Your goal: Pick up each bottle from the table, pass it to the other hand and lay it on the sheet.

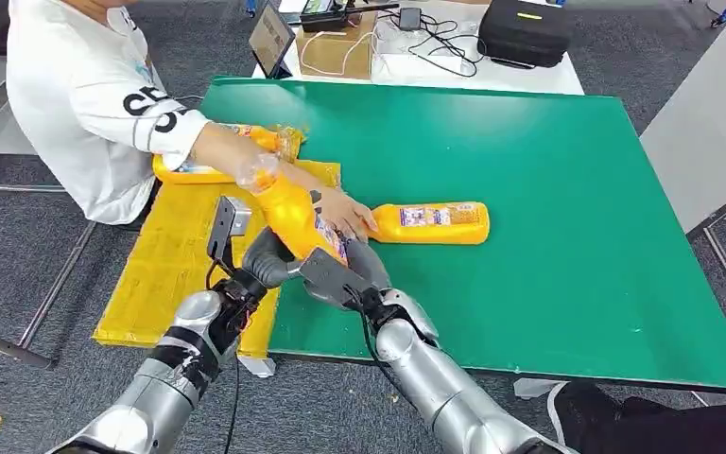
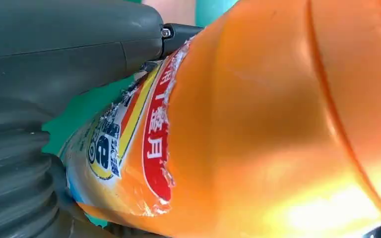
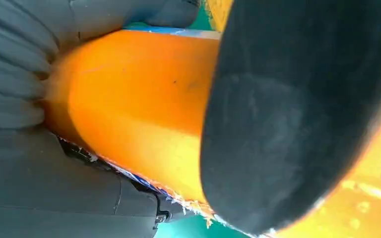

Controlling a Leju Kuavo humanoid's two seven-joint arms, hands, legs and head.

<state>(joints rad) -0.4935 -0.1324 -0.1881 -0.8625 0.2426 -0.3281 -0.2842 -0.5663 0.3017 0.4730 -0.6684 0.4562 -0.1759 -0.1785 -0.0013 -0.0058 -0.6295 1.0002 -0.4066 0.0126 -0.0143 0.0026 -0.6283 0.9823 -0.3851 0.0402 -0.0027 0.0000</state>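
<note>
An orange bottle [image 1: 293, 213] with a torn label is up in the air over the table's front left corner, tilted, its clear neck pointing up and to the left. My right hand [image 1: 345, 274] grips its lower part, with my left hand open on the opposite side. Close up, the bottle [image 2: 258, 124] lies against my left hand [image 2: 54, 74], and the bottle [image 3: 139, 99] sits in my right hand [image 3: 20, 148]. A second orange bottle [image 1: 432, 223] lies on its side on the green table [image 1: 529, 189]. The yellow sheet [image 1: 165, 274] spreads to the left, with a bottle [image 1: 194, 172] lying at its far end.
A person in a white shirt leans in from the back left, and the person's hand [image 1: 345, 213] rests by the neck of the lying bottle, just beyond my hands. A laptop [image 1: 270, 38], a box and cables stand behind the table.
</note>
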